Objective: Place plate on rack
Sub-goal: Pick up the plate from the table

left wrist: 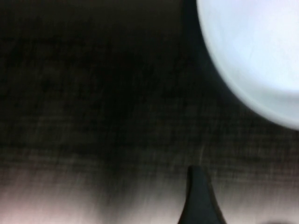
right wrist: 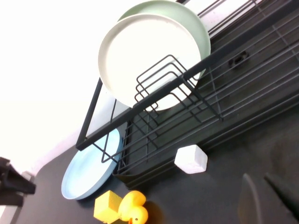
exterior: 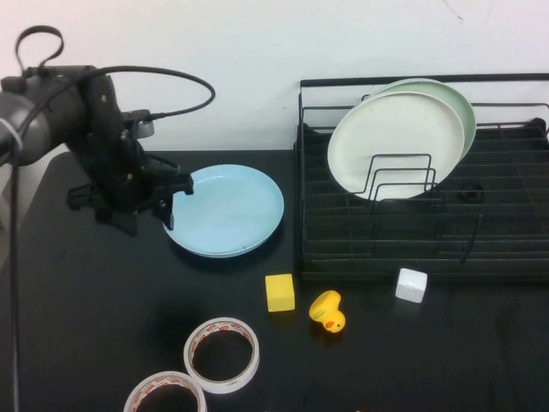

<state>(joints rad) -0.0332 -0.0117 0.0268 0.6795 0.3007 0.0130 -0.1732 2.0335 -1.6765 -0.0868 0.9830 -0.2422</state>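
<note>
The plate (exterior: 227, 209) lies flat on the black table (exterior: 86, 300), just left of the rack (exterior: 425, 249) and apart from it; none of it rests on the wires. The left gripper (exterior: 159, 196) stands at the plate's left edge, low over the table, with one dark finger (exterior: 168, 213) pointing down just beside the rim; I cannot tell whether it touches the rim, but the jaws are partly open and closing. In the left wrist view a single dark fingertip (left wrist: 198, 198) shows against the table, with the plate's pale edge (left wrist: 254, 51) well apart from it. The right gripper does not appear in the high view; in the right wrist view only blurred finger shapes (right wrist: 266, 196) show at the frame's corner, over the table in front of the rack, and the jaws are shut on nothing. In the rack, a cream plate (exterior: 390, 142) stands tilted against the loop dividers (exterior: 403, 176), with a green plate (exterior: 455, 99) directly behind it. In front of the rack lie a white cube (exterior: 411, 285), a rubber duck (exterior: 327, 311) and a yellow cube (exterior: 280, 293). Two tape rolls (exterior: 221, 354) sit nearer the table's front edge.
</note>
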